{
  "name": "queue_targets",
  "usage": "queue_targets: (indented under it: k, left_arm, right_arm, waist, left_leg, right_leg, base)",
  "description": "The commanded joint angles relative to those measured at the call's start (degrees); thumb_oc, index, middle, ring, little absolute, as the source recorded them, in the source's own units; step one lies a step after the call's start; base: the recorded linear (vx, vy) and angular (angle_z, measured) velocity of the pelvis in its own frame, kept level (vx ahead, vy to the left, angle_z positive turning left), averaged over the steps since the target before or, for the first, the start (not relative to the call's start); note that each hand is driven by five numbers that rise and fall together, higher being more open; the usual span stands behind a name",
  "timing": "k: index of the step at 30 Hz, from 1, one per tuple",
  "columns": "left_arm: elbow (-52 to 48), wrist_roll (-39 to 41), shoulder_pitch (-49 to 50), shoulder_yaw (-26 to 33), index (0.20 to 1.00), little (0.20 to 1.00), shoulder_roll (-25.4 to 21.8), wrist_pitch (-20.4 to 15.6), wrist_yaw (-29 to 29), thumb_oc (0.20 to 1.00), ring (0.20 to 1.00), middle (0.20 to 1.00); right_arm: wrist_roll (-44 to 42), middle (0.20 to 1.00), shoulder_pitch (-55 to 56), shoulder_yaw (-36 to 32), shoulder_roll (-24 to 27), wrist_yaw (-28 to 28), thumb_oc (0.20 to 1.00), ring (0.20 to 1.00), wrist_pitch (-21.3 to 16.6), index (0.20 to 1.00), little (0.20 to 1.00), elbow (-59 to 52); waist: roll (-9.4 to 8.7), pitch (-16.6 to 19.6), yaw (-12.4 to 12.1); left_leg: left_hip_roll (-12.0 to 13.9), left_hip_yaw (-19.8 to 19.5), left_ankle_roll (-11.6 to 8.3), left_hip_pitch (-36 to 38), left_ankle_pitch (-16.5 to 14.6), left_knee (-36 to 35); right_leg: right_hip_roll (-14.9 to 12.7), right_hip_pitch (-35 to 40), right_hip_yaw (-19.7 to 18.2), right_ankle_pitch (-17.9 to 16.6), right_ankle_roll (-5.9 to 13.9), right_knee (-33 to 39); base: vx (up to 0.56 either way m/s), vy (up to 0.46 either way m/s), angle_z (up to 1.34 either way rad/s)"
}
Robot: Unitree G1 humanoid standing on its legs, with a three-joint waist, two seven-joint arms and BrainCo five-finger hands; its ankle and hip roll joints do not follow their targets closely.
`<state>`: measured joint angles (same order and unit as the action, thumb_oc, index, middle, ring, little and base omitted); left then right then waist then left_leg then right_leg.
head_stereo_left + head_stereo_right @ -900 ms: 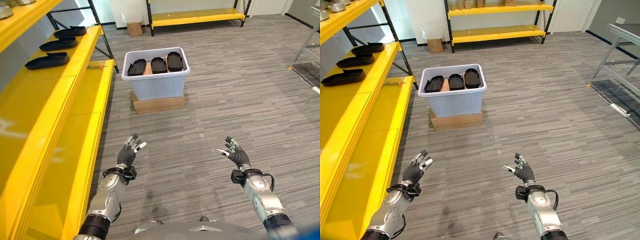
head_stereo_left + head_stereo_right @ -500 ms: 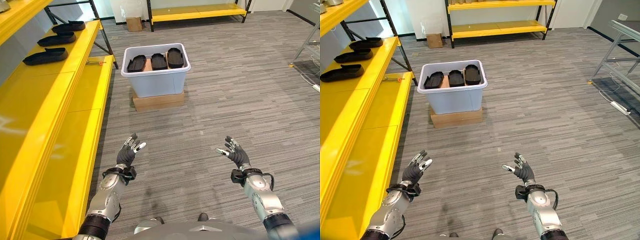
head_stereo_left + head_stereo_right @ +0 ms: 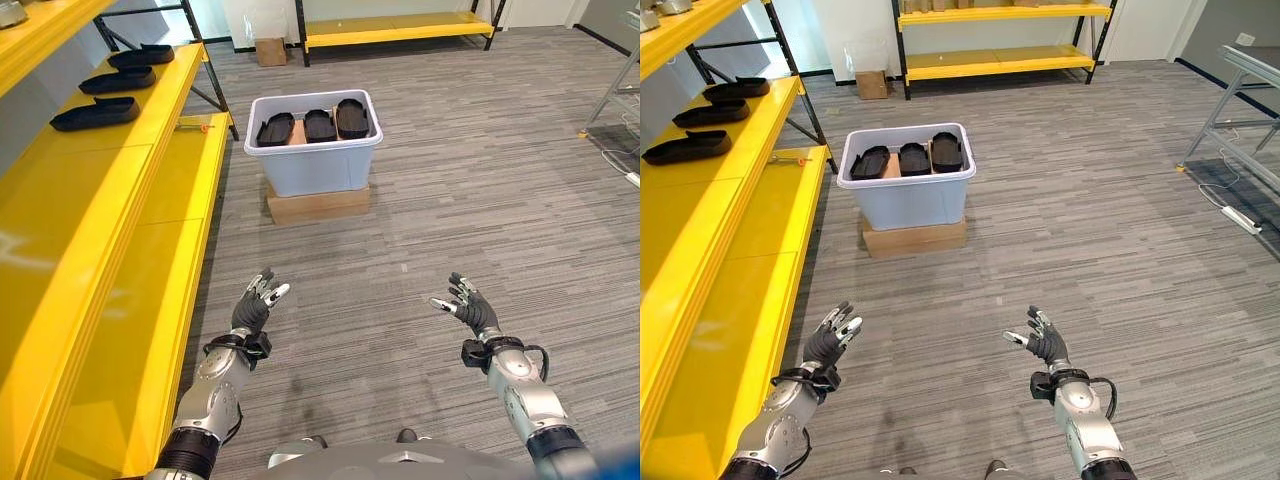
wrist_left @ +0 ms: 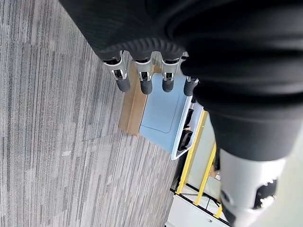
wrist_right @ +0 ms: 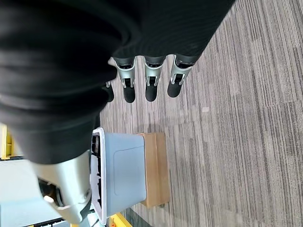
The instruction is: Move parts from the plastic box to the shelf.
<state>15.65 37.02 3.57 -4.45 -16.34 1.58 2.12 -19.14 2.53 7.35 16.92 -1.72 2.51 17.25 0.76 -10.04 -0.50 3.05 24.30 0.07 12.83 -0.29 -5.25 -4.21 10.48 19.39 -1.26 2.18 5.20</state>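
Ahead, parts [image 3: 317, 125] in plastic box [image 3: 312, 165], well beyond each empty robot hand [image 3: 252, 309].

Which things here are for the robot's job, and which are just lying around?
For the job:
plastic box
three black parts inside it
yellow shelf, three black parts already on it
left hand and right hand, both open and empty

Just lying around:
small cardboard box
far yellow rack
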Motion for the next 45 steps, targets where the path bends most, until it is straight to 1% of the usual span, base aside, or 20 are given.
queue_targets:
  k: [1, 5, 12, 13, 14, 16, 24, 28, 29, 30, 32, 33, 35, 36, 37, 39, 41, 42, 44, 45]
  left_arm:
    - [-0.40, -0.12, -3.84, 0.44, 1.000, 1.000, -0.58, -2.69, 0.17, 1.000, 1.000, 1.000]
    - [-0.36, 1.26, -4.13, 0.22, 1.000, 1.000, -0.22, -4.75, -0.66, 1.000, 1.000, 1.000]
    - [-1.07, 1.24, -4.35, 0.34, 1.000, 1.000, -0.63, -3.91, -0.39, 1.000, 1.000, 1.000]
    - [-1.01, 2.40, -4.30, 0.40, 1.000, 1.000, -0.66, -4.40, 0.35, 1.000, 1.000, 1.000]
    - [-1.05, 5.14, -4.18, 0.58, 1.000, 1.000, -0.53, -4.83, 2.95, 1.000, 1.000, 1.000]
    - [-1.55, 4.73, -3.85, 0.65, 1.000, 1.000, -0.19, -5.02, 6.07, 1.000, 1.000, 1.000]
    - [-0.54, 2.84, -4.52, -0.10, 1.000, 1.000, -0.37, -4.27, 9.71, 1.000, 1.000, 1.000]
    - [-0.16, 2.12, -4.87, -0.23, 1.000, 1.000, -1.01, -3.55, 10.34, 1.000, 1.000, 1.000]
    - [0.40, 1.91, -5.38, -0.50, 1.000, 1.000, -1.28, -2.90, 10.17, 1.000, 1.000, 1.000]
    - [0.84, 1.16, -5.75, -0.69, 1.000, 1.000, -1.34, -2.63, 10.07, 1.000, 1.000, 1.000]
    - [1.20, -0.10, -6.02, -1.61, 1.000, 1.000, -1.49, -2.06, 9.53, 1.000, 1.000, 1.000]
    - [1.32, 0.17, -5.79, -1.82, 1.000, 1.000, -1.55, -2.04, 9.03, 1.000, 1.000, 1.000]
    - [1.47, 0.81, -5.19, -2.06, 1.000, 1.000, -1.61, -2.02, 8.16, 1.000, 1.000, 1.000]
    - [1.47, 0.81, -5.19, -2.06, 1.000, 1.000, -1.61, -2.02, 8.16, 1.000, 1.000, 1.000]
    - [1.09, 1.58, -4.95, -2.31, 1.000, 1.000, -1.61, -1.30, 7.71, 1.000, 1.000, 1.000]
    - [0.67, 2.23, -4.84, -3.03, 1.000, 1.000, -1.24, -0.72, 6.70, 1.000, 1.000, 1.000]
    - [0.43, 0.59, -5.16, -4.96, 1.000, 1.000, -1.08, -1.25, 6.52, 1.000, 1.000, 1.000]
    - [0.03, 0.49, -5.05, -6.52, 1.000, 1.000, -1.05, -1.72, 5.87, 1.000, 1.000, 1.000]
    - [-0.26, 0.63, -4.61, -7.97, 1.000, 1.000, -1.23, -2.33, 6.46, 1.000, 1.000, 1.000]
    - [-0.66, 1.21, -4.56, -8.47, 1.000, 1.000, -1.13, -1.20, 7.27, 1.000, 1.000, 1.000]
  right_arm:
    - [-4.44, 1.000, -2.40, -0.01, -0.45, 0.65, 1.000, 1.000, -1.85, 1.000, 1.000, -2.04]
    - [-2.58, 1.000, -2.57, 0.43, -0.62, 0.87, 1.000, 1.000, -2.21, 1.000, 1.000, -2.73]
    - [-3.22, 1.000, -2.01, -0.31, -0.29, -0.28, 1.000, 1.000, -1.77, 1.000, 1.000, -2.14]
    - [-3.36, 1.000, -1.81, -0.49, -0.25, -0.21, 1.000, 1.000, -1.76, 1.000, 1.000, -2.16]
    - [-3.31, 1.000, -1.52, -0.75, -0.16, 0.08, 1.000, 1.000, -1.97, 1.000, 1.000, -2.15]
    - [-3.04, 1.000, -1.36, -0.92, -0.31, 0.42, 1.000, 1.000, -2.34, 1.000, 1.000, -2.09]
    - [-3.56, 1.000, -2.03, -1.00, -0.29, 1.10, 1.000, 1.000, -2.61, 1.000, 1.000, -2.10]
    - [-1.14, 1.000, -2.94, -0.74, -0.43, 0.51, 1.000, 1.000, -2.43, 1.000, 1.000, -3.39]
    - [-1.81, 1.000, -3.18, -0.57, -0.18, -0.13, 1.000, 1.000, -1.69, 1.000, 1.000, -3.97]
    - [-2.22, 1.000, -3.33, -0.44, -0.15, -0.83, 1.000, 1.000, -1.27, 1.000, 1.000, -4.15]
    - [-2.63, 1.000, -3.59, -0.51, -0.02, -1.81, 1.000, 1.000, -1.37, 1.000, 1.000, -5.02]
    - [-2.35, 1.000, -3.44, -0.67, 0.02, -1.79, 1.000, 1.000, -1.49, 1.000, 1.000, -5.36]
    - [-1.68, 1.000, -2.94, -1.19, 0.12, -1.58, 1.000, 1.000, -1.82, 1.000, 1.000, -6.10]
    - [-1.68, 1.000, -2.94, -1.19, 0.12, -1.58, 1.000, 1.000, -1.82, 1.000, 1.000, -6.10]
    - [-2.46, 1.000, -2.40, -1.80, 0.23, -1.09, 1.000, 1.000, -1.56, 1.000, 1.000, -6.65]
    - [-2.58, 1.000, -1.92, -2.13, -0.12, -0.56, 1.000, 1.000, -1.58, 1.000, 1.000, -6.75]
    - [-2.35, 1.000, -1.84, -1.70, -0.49, -1.43, 1.000, 1.000, -2.59, 1.000, 1.000, -6.38]
    - [-2.86, 1.000, -1.93, -1.55, -0.88, -2.59, 1.000, 1.000, -3.07, 1.000, 1.000, -5.99]
    - [-3.46, 1.000, -2.03, -1.29, -1.17, -3.55, 1.000, 1.000, -3.82, 1.000, 1.000, -5.44]
    - [-3.20, 1.000, -2.04, -1.13, -0.96, -4.01, 1.000, 1.000, -4.08, 1.000, 1.000, -5.26]
  waist:
    - [-1.50, 0.86, -0.34]
    - [-1.42, 0.63, -0.36]
    - [-1.62, 0.12, -0.42]
    - [-1.64, 0.10, -0.33]
    - [-1.65, 0.00, -0.22]
    - [-1.62, -0.21, -0.15]
    - [-1.22, -0.23, 0.00]
    - [-0.99, -0.39, -0.21]
    - [-0.78, -0.63, -0.14]
    - [-0.79, -0.67, -0.15]
    - [-0.56, -1.78, -0.11]
    - [-0.66, -2.26, 0.08]
    - [-1.17, -3.32, 0.84]
    - [-1.17, -3.32, 0.84]
    - [-1.87, -3.93, 1.53]
    - [-2.85, -4.51, 2.05]
    - [-3.87, -5.17, 2.25]
    - [-4.05, -5.68, 2.11]
    - [-4.10, -6.05, 1.91]
    - [-4.13, -6.12, 2.08]
  left_leg:
    - [2.10, -0.82, -2.97, -1.10, -2.04, 2.36]
    - [1.92, -0.92, -2.78, -1.25, -2.11, 2.55]
    - [1.13, -1.19, -2.03, -1.09, -2.45, 2.50]
    - [1.04, -1.21, -1.96, -1.06, -2.53, 2.51]
    - [0.93, -1.25, -1.82, -1.11, -2.63, 2.60]
    - [0.69, -1.21, -1.54, -1.11, -2.74, 2.65]
    - [-0.51, -1.55, -0.51, -1.08, -3.03, 2.23]
    - [-2.18, -1.31, 1.28, -1.60, -3.72, 1.96]
    - [-2.68, -1.29, 1.95, -1.82, -3.84, 1.85]
    - [-3.17, -1.31, 2.55, -2.01, -3.91, 1.71]
    - [-4.09, -1.44, 4.00, -2.04, -4.79, 1.46]
    - [-4.35, -1.39, 4.19, -1.76, -5.13, 1.25]
    - [-4.77, -1.41, 4.13, -0.72, -6.06, 1.01]
    - [-4.77, -1.41, 4.13, -0.72, -6.06, 1.01]
    - [-5.05, -1.77, 3.80, 0.17, -7.15, 1.26]
    - [-5.33, -2.42, 3.36, 0.97, -8.74, 2.20]
    - [-5.57, -3.26, 3.27, 1.58, -10.58, 3.49]
    - [-5.42, -3.46, 3.35, 1.90, -11.31, 4.07]
    - [-5.40, -3.34, 3.49, 2.41, -11.93, 4.78]
    - [-5.23, -3.40, 3.33, 2.25, -11.83, 5.64]
  right_leg:
    - [-4.73, 0.70, 2.55, 2.28, 5.33, -3.70]
    - [-4.93, 0.50, 2.54, 2.43, 5.35, -4.19]
    - [-5.09, 0.31, 2.20, 2.64, 5.64, -5.14]
    - [-5.08, 0.29, 2.09, 2.67, 5.65, -5.21]
    - [-5.09, 0.18, 1.90, 2.76, 5.64, -5.42]
    - [-5.11, -0.05, 1.59, 2.89, 5.68, -6.01]
    - [-5.85, -1.08, 1.09, 3.72, 6.27, -8.72]
    - [-6.84, -4.16, 1.11, 3.92, 7.62, -16.99]
    - [-7.00, -5.85, 1.39, 3.77, 8.03, -21.16]
    - [-7.96, -7.87, 1.26, 3.23, 8.79, -24.80]
    - [-11.29, -15.23, 2.00, -0.11, 10.23, -39.21]
    - [-11.56, -16.96, 2.05, -1.42, 10.70, -40.79]
    - [-10.74, -19.01, 2.16, -3.83, 11.17, -38.36]
    - [-10.74, -19.01, 2.16, -3.83, 11.17, -38.36]
    - [-9.85, -19.10, 2.14, -5.56, 11.24, -32.44]
    - [-9.45, -18.57, 2.28, -8.45, 11.49, -22.69]
    - [-9.94, -18.92, 1.97, -12.42, 12.26, -14.13]
    - [-10.71, -19.50, 2.33, -13.47, 12.47, -11.18]
    - [-11.35, -19.75, 3.09, -14.23, 12.67, -10.27]
    - [-10.26, -18.35, 3.29, -12.98, 12.42, -9.07]
  base:
    - [0.02, 0.054, 0.02]
    - [0.00, 0.050, 0.01]
    - [0.01, 0.036, 0.03]
    - [0.01, 0.037, 0.02]
    - [0.00, 0.045, 0.02]
    - [0.00, 0.075, 0.01]
    - [0.02, 0.144, -0.01]
    - [0.00, 0.224, -0.05]
    - [0.00, 0.214, -0.12]
    - [0.00, 0.256, -0.15]
    - [0.01, 0.236, -0.07]
    - [0.04, 0.139, -0.05]
    - [0.06, 0.029, -0.03]
    - [0.13, -0.040, 0.02]
    - [0.21, -0.098, 0.08]
    - [0.29, -0.179, 0.17]
    - [0.32, -0.236, 0.24]
    - [0.32, -0.219, 0.24]
    - [0.35, -0.181, 0.16]
    - [0.50, -0.206, 0.13]
